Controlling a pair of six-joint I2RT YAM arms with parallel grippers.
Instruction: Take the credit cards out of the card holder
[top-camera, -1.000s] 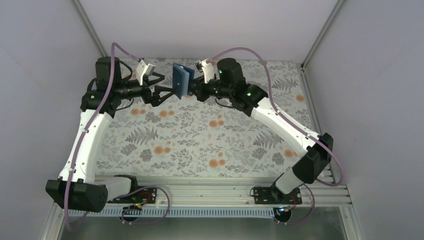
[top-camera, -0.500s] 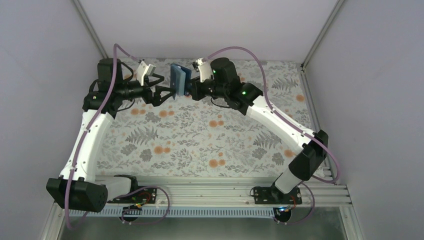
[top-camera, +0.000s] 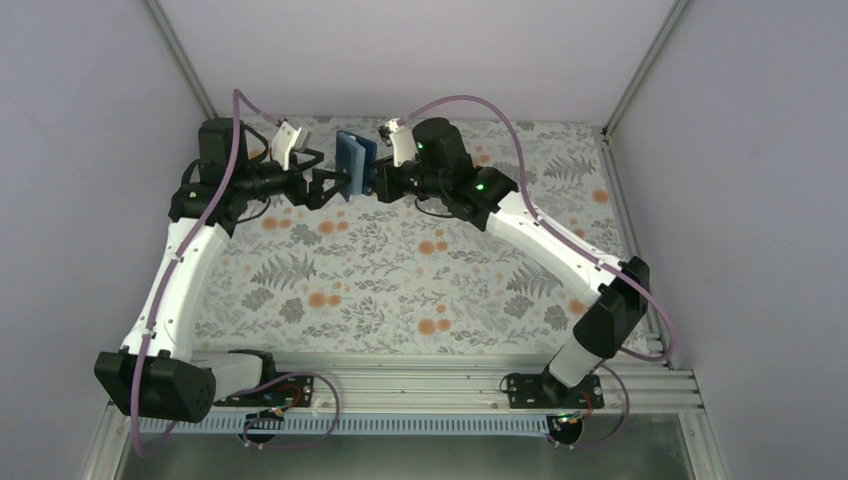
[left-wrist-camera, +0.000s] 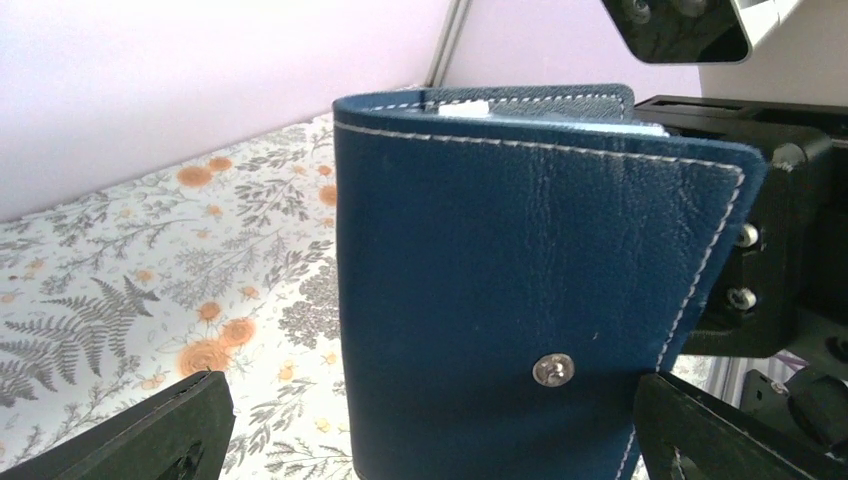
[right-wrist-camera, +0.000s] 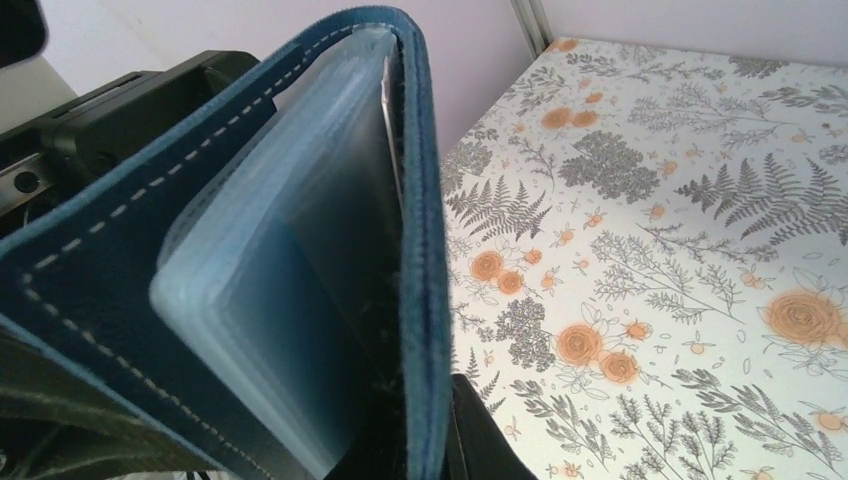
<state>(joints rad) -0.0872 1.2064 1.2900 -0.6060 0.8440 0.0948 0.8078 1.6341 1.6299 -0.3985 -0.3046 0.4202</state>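
Note:
The card holder (top-camera: 354, 160) is a dark navy wallet, held upright in the air over the back of the table. My right gripper (top-camera: 378, 181) is shut on one cover of it, and the right wrist view shows pale blue inner sleeves (right-wrist-camera: 262, 300) fanned open beside that cover (right-wrist-camera: 428, 250). My left gripper (top-camera: 328, 184) is open, its fingers just in front of the holder's lower part without touching. The left wrist view shows the outer cover (left-wrist-camera: 520, 280) with a metal snap (left-wrist-camera: 553, 368) in front of my open left gripper (left-wrist-camera: 430, 392). The credit cards are hidden inside; only a pale sliver (left-wrist-camera: 465, 107) shows at the top.
The floral tablecloth (top-camera: 420, 270) covers the table. Grey walls with metal corner posts (top-camera: 640, 70) close in the back and sides. A metal rail (top-camera: 440, 385) with the arm bases runs along the near edge.
The right arm has carried the card holder a little left. The left gripper has hardly moved, its open fingers still just in front of the holder.

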